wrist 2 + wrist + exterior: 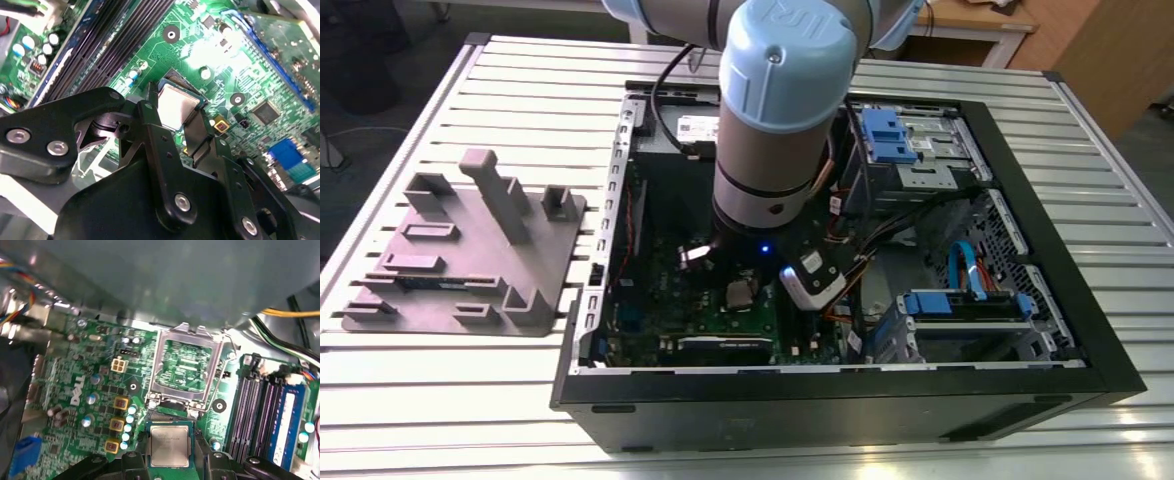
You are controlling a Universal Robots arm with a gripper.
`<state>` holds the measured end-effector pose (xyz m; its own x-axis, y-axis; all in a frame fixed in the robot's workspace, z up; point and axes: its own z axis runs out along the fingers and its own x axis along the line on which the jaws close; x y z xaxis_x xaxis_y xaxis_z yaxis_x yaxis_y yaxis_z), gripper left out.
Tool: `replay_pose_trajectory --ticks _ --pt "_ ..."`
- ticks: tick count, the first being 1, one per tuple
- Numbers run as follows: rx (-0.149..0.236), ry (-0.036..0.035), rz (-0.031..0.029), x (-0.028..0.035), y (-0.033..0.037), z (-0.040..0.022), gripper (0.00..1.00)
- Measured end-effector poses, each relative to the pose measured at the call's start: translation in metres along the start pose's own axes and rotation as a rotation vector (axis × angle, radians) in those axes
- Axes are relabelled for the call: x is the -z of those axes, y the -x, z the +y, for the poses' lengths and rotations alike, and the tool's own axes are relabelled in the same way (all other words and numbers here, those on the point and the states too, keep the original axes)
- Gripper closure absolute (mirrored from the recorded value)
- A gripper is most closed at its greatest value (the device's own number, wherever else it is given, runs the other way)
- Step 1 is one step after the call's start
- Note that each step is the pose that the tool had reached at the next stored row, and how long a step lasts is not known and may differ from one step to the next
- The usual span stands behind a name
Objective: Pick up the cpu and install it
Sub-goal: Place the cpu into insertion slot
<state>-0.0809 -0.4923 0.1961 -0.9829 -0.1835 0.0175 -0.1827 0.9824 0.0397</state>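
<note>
The cpu [170, 444], a small silver-topped square with a thin green edge, sits between my gripper's [170, 456] two black fingers [198, 450], which press on its opposite edges. It is right over the motherboard's socket, whose metal load plate [187, 365] stands flipped open beside it. In the second wrist view the cpu [176, 105] shows between the fingertips [151, 112] above the green motherboard [235, 60]. In the exterior view the arm reaches down into the open computer case [827, 385], and the cpu [742, 292] is a silver square below the wrist. I cannot tell whether the chip rests fully in the socket.
Black memory slots [265, 410] run beside the socket. Yellow capacitors [120, 422] line its other side. Drive cages with blue latches [907, 140] and cable bundles [947, 250] crowd the case's right in the exterior view. A grey plastic tray [467, 260] lies on the slatted table left of the case.
</note>
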Motion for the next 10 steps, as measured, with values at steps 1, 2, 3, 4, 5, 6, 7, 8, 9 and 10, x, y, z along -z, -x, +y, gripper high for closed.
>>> replay_pose_trajectory --ticks 1,2,3,4,5,6,7,8,9,10 --pt "-0.016 0.0000 -0.0006 0.0000 0.0000 0.0000 0.55" --pt "-0.029 0.0001 -0.0011 -0.0001 0.0000 0.0000 0.55" --pt "-0.038 0.0002 -0.0014 -0.0001 0.0000 0.0000 0.55" --pt "-0.042 0.0002 -0.0016 -0.0001 0.0000 0.0000 0.55" --pt "-0.042 0.0003 -0.0016 -0.0001 0.0000 0.0000 0.55" --pt "-0.043 0.0002 -0.0016 -0.0001 0.0000 0.0000 0.55" --pt "-0.043 0.0002 -0.0017 -0.0001 0.0000 0.0000 0.55" --pt "-0.043 0.0003 -0.0017 -0.0001 0.0000 0.0000 0.55" --pt "-0.045 0.0004 -0.0018 -0.0002 -0.0004 0.0001 0.55" --pt "-0.047 0.0004 -0.0019 -0.0003 -0.0006 0.0001 0.55"
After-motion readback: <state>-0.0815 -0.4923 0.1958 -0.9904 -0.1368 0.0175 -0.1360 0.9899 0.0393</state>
